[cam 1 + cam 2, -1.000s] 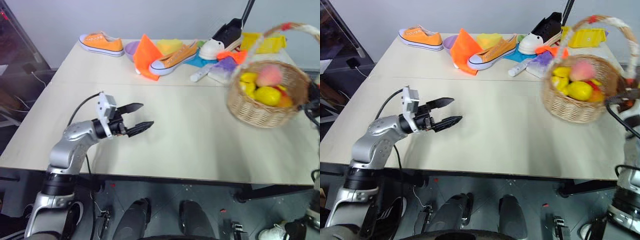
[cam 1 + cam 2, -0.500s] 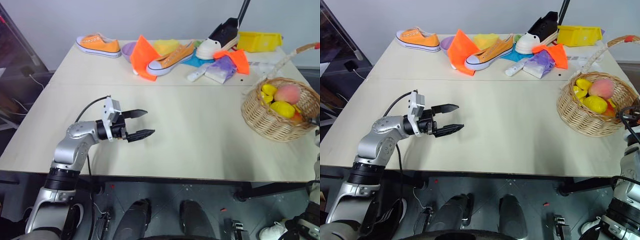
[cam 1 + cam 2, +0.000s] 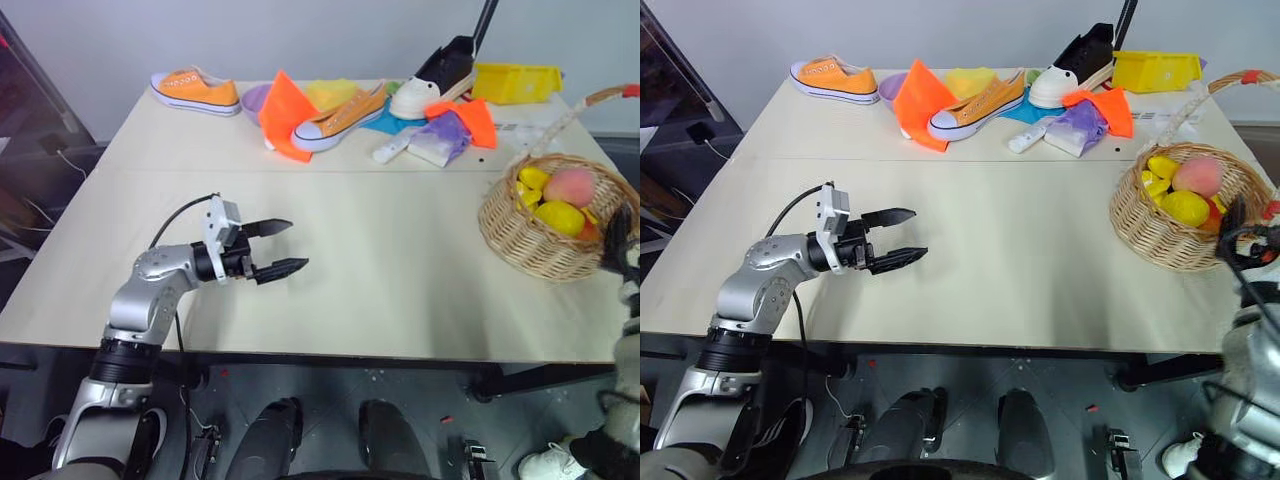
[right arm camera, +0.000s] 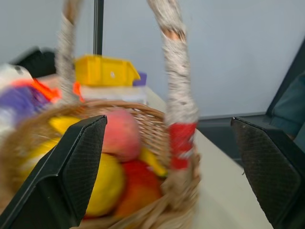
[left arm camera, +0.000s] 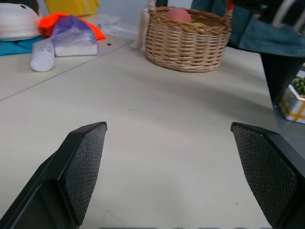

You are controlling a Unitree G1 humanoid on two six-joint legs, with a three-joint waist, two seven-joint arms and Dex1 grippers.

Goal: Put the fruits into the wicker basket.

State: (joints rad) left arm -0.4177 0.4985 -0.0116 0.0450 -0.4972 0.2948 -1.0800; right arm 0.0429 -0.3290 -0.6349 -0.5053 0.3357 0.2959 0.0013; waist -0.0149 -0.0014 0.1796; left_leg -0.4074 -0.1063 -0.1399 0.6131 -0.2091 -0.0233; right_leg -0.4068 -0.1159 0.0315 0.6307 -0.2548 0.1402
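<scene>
The wicker basket stands on the table's right side, its white-wrapped handle leaning toward the far edge. Inside lie the fruits: a pink peach, a yellow lemon, a banana and a red-orange mango. My right gripper is just at the basket's near right rim, open, fingers wide apart; the handle stands ahead of them, not held. My left gripper hovers low over the table's left half, open and empty, pointing toward the basket.
Along the far edge lie an orange sneaker, an orange cloth, a second orange sneaker, a black-and-white shoe, a purple bag, a white tube and a yellow bin. The basket sits near the table's right edge.
A second ago the basket hung tilted in the air; it came down onto the table's right side. My right gripper has since opened and drawn back from the handle. The left arm stayed put.
</scene>
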